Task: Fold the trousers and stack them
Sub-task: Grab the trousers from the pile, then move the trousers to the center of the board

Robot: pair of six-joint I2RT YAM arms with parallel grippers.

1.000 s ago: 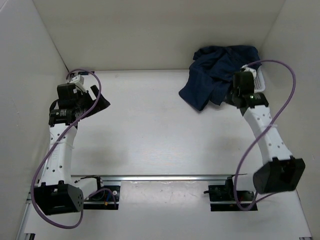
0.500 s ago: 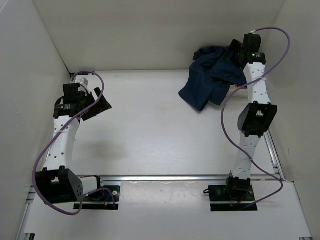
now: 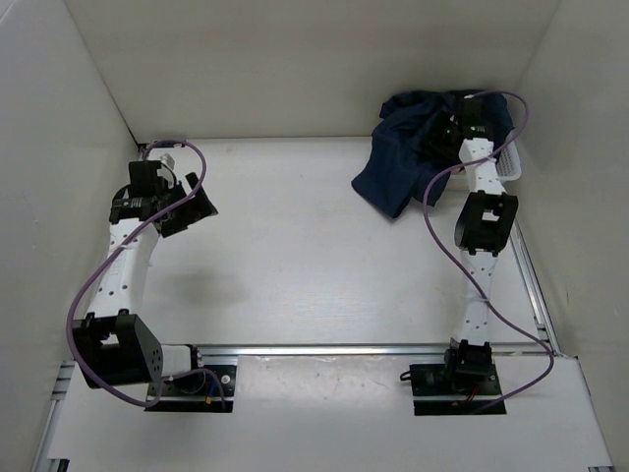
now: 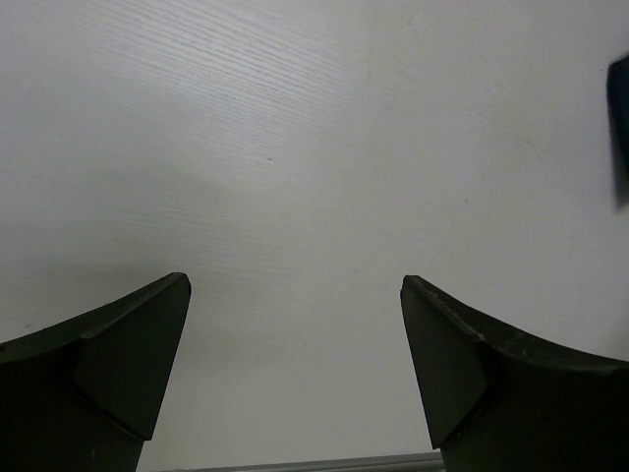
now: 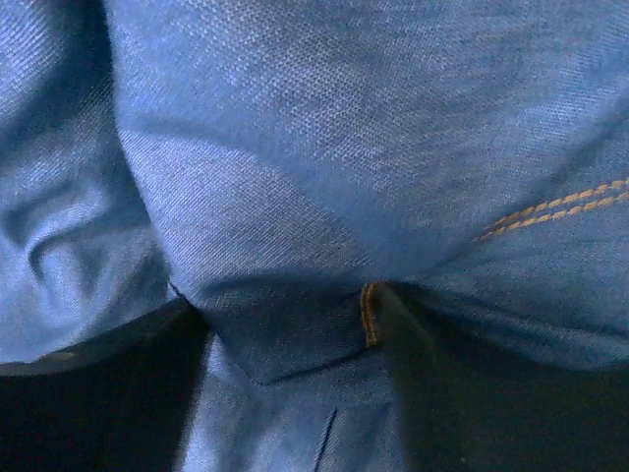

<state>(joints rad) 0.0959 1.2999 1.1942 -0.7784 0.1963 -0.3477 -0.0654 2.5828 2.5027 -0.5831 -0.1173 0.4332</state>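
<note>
The trousers point(image 3: 403, 157) are a crumpled heap of dark blue denim at the back right of the table, partly draped over a white basket. My right gripper point(image 3: 447, 128) is pushed down into the top of the heap. In the right wrist view its dark fingers point(image 5: 108, 393) stand wide apart with a bunched fold of denim point(image 5: 295, 147) and an orange-stitched seam between them, and it is closing. My left gripper point(image 3: 197, 206) hovers over bare table at the left, open and holding nothing point(image 4: 295, 295). A dark sliver of the trousers point(image 4: 619, 128) shows at the edge of the left wrist view.
A white slatted basket point(image 3: 508, 165) sits under the heap against the right wall. White walls close in the table on the left, back and right. A metal rail point(image 3: 344, 349) runs across the front by the arm bases.
The right arm rose from beside the heap, swung up over it, then dropped its gripper into the denim. The left arm sank slightly and stayed open.
</note>
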